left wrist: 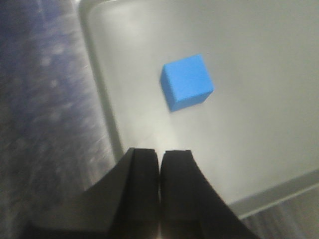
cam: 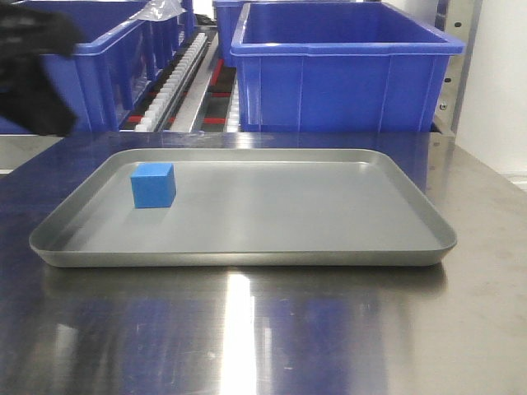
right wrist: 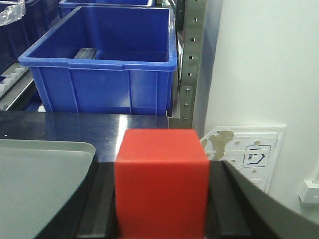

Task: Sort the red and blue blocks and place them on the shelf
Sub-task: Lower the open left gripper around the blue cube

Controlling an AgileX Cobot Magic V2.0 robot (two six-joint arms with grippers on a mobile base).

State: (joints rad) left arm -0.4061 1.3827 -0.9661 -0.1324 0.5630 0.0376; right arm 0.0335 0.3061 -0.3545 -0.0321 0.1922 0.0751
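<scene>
A blue block [cam: 153, 184] sits in the left part of a shallow grey tray [cam: 247, 251]; it also shows in the left wrist view [left wrist: 187, 81]. My left gripper [left wrist: 159, 152] is shut and empty, above the tray's left part, short of the blue block; in the front view it is only a dark blur [cam: 33, 62] at upper left. My right gripper [right wrist: 162, 164] is shut on a red block [right wrist: 161, 181], held above the steel table past the tray's right corner [right wrist: 75, 149]. The shelf [cam: 193, 82] with roller tracks stands behind the table.
A big blue bin [cam: 342, 70] stands on the shelf behind the tray, with another blue bin [cam: 107, 74] to its left. The shelf's perforated upright [right wrist: 192, 59] and a white wall are at the right. The steel table [cam: 247, 329] extends in front of the tray.
</scene>
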